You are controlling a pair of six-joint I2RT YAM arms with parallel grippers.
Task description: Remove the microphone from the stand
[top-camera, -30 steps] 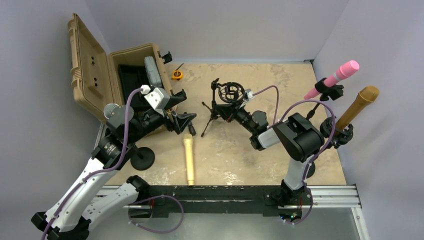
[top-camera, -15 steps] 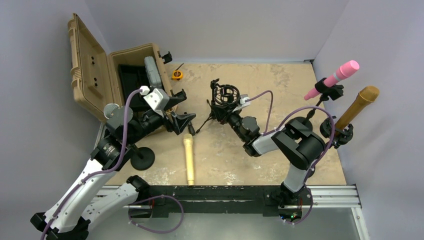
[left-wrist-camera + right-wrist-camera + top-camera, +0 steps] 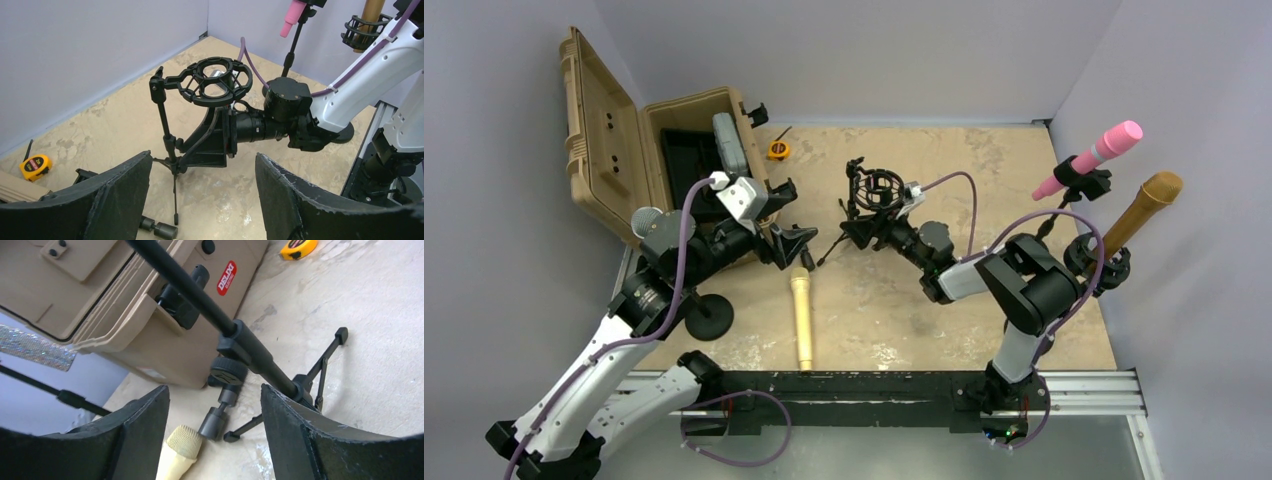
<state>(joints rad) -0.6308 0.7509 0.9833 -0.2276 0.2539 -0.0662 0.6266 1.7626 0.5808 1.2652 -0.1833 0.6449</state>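
Microphone, cream, lies flat on the tabletop, head toward the tripod stand, handle toward my bases. The stand's shock-mount ring holds nothing, so the lift-out looks done and the hazards lie in clearing away. My right jaws stand wide, straddling the stand's pole low by the leg hub, not gripping. If I draw back off-line, a finger could hook the pole and tip the light tripod, perhaps onto the microphone. My left jaws, also wide and empty, hang near the microphone's head, beside the tan case. A careless descent there could nudge the round body and set it rolling.
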